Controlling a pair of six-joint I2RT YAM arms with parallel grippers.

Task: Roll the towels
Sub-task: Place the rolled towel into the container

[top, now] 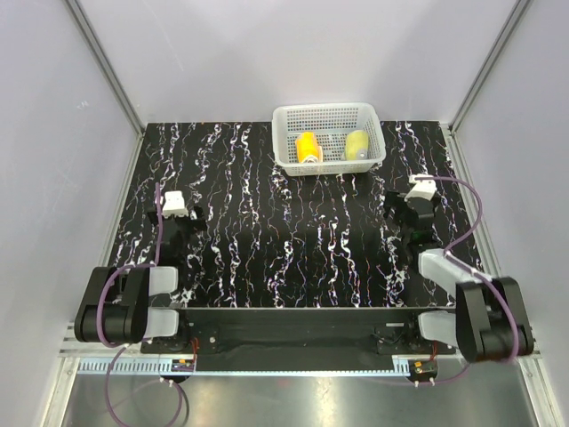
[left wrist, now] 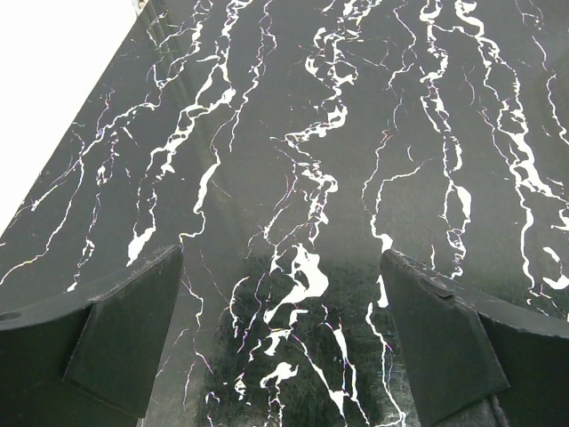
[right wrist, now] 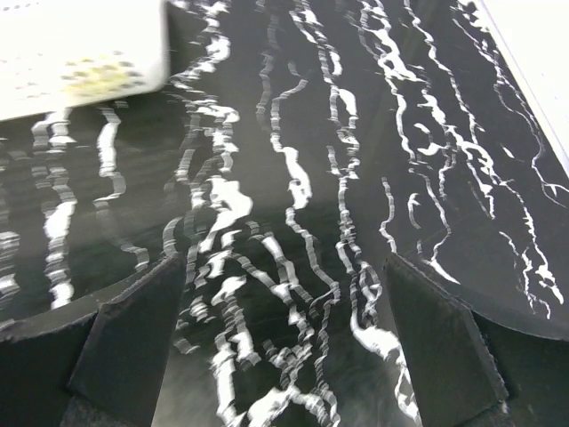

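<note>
Black fingers point(left wrist: 124, 338) of the left gripper point(left wrist: 283, 267) fill the bottom corners of the left wrist view, spread wide with only bare marbled table point(left wrist: 293, 133) between them; how far their tips are from the surface, and whether they touch it, cannot be told. From the right wrist, the right gripper point(right wrist: 284, 267) is likewise spread wide and holds nothing, and that view is smeared, so the white veins of the table look wavy. At its far left a corner of the white basket point(right wrist: 80, 53) is cut off by the frame, with a dim yellowish patch showing through the holes. Seen from above, both arms are folded back near their bases, the left gripper at the left side of the table, the right one at the right side, well apart from each other. The basket stands at the far middle edge. Inside it lie the towels: the orange towel point(top: 308, 147) on the left and the grey, yellow-green towel point(top: 356, 145) on the right, side by side, each a compact bundle. The basket walls hide their lower parts, and their markings are too small to make out.
</note>
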